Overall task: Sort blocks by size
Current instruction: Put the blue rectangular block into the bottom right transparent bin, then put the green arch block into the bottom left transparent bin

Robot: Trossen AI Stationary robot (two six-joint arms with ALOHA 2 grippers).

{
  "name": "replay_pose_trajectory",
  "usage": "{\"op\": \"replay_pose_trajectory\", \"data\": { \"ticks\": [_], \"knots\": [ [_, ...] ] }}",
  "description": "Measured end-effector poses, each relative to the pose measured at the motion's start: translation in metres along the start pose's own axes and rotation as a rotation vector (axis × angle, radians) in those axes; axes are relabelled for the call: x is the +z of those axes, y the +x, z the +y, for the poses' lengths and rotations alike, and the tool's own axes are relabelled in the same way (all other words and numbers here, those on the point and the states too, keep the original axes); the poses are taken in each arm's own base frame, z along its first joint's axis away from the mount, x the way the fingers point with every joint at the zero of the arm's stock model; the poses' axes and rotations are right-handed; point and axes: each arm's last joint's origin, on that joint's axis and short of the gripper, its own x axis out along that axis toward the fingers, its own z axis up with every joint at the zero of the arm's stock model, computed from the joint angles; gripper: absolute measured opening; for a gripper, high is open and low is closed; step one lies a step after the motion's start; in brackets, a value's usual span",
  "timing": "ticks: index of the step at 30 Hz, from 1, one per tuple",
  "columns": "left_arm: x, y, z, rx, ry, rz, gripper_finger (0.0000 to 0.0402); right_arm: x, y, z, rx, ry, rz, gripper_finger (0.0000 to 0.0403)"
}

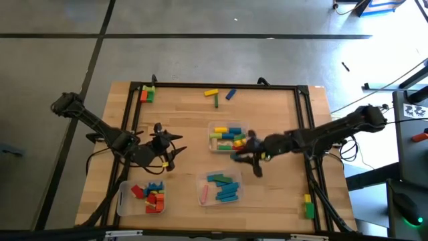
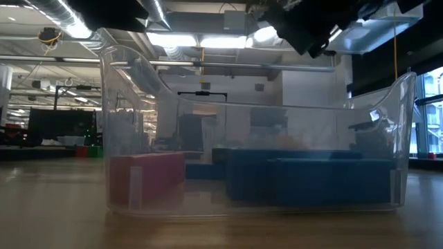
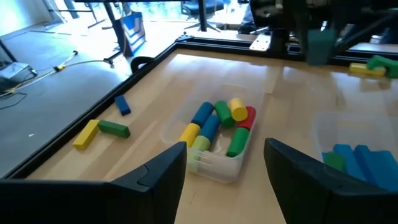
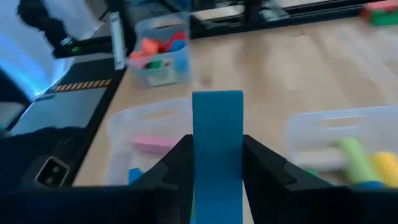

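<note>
While the right gripper (image 4: pixel 214 165) hangs above the wood between two trays, these are the relations that matter.

Held thing: a long blue bar (image 4: pixel 217 143), clamped between the right gripper's fingers (image 4: pixel 171 168), its long axis running straight out ahead of the wrist.

Where it lies: in the high view the right gripper (image 1: pixel 253 159) sits just below the middle tray (image 1: pixel 212 127) of mixed cylinders and up and right of the front tray (image 1: pixel 200 181).

Likely target: the front tray (image 4: pixel 124 124), judging by the blue bars (image 1: pixel 224 186) and the pink bar (image 4: pixel 152 144) already in it; it lies to the gripper's left and below the bar's tip, so a short move that way and down should do.

Nearer arm: the right one; it already has the bar.

Left gripper (image 3: pixel 224 168): half open, holding nothing, waiting at table centre-left and facing the middle tray (image 3: pixel 217 168).

Other blocks: short ones in the left-front tray (image 1: pixel 124 201); loose yellow, green and blue bars (image 1: pixel 215 96) near the far edge; a few at the corners.

Surface: a light wooden table (image 1: pixel 180 107) with a black frame.

Room: grey floor, cables, open workshop behind.
</note>
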Motion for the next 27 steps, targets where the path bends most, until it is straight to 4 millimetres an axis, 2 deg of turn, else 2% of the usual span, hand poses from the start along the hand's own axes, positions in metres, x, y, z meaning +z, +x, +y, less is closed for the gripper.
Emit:
{"op": "replay_pose_trajectory", "data": {
  "ticks": [7,15,20,27],
  "knots": [
    [0.0,-0.002,-0.002,-0.015,0.003,-0.003,0.021,-0.025,0.038,0.034,0.098,-0.052,0.034,0.0109],
    [-0.001,-0.002,-0.002,-0.014,-0.027,0.001,0.021,-0.033,0.075,0.063,0.179,-0.084,0.135,0.0129],
    [-0.002,-0.004,-0.003,-0.019,-0.053,0.005,0.021,-0.029,0.081,0.068,0.105,-0.071,0.273,0.0169],
    [-0.003,-0.007,-0.006,-0.04,-0.039,0.003,0.021,-0.004,0.066,0.088,0.087,-0.032,0.418,0.0228]
  ]
}}
